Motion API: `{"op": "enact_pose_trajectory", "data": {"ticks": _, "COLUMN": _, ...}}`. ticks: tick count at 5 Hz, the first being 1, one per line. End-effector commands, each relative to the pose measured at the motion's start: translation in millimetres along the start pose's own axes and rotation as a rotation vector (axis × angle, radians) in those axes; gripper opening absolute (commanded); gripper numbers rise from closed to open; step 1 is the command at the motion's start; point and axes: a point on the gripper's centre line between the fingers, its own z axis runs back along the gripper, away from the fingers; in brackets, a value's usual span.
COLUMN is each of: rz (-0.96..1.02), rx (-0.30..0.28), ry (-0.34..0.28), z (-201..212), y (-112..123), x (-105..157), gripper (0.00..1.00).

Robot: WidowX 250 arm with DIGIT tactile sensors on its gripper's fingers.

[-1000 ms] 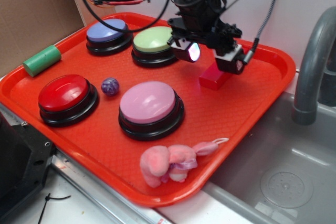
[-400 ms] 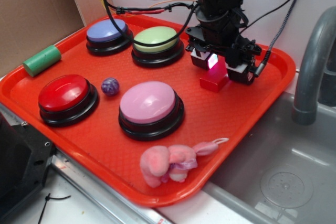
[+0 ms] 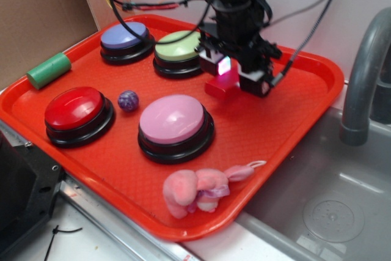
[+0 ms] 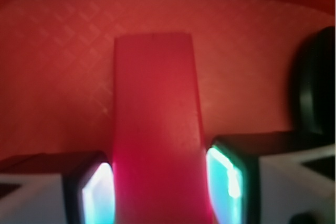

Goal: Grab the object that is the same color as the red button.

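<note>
I have the gripper (image 3: 230,75) clamped on the red block (image 4: 156,129), its 2 lit pads (image 4: 98,193) pressing the bar's long sides near one end, over the red tray (image 3: 293,120) beside the green button (image 3: 177,46) and the pink button (image 3: 173,118). To do this well I judge I should hold the squeeze firm and lift straight up, since the off-centre grip could let the far end droop or twist.

The pincer (image 4: 160,182) clamps the red block (image 4: 155,129) between glowing pads (image 4: 226,174) above the red tray (image 4: 58,77).
</note>
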Motion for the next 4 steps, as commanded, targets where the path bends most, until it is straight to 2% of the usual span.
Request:
{"op": "enact_pose_trajectory", "data": {"ticks": 1, "rz": 0.097, "rx": -0.065, "ry": -0.169, "z": 113, "y": 62, "x": -14, "gripper": 0.00}}
{"op": "enact_pose_trajectory", "data": {"ticks": 2, "rz": 0.243, "rx": -0.132, "ry": -0.245, "z": 147, "y": 104, "x": -41, "gripper": 0.00}}
{"op": "enact_pose_trajectory", "data": {"ticks": 3, "rz": 0.308, "rx": -0.119, "ry": -0.285, "z": 160, "y": 125, "x": -56, "gripper": 0.00}}
{"op": "enact_pose_trajectory", "data": {"ticks": 4, "rz": 0.329, "rx": -0.134, "ry": -0.275, "z": 164, "y": 135, "x": -63, "gripper": 0.00}}
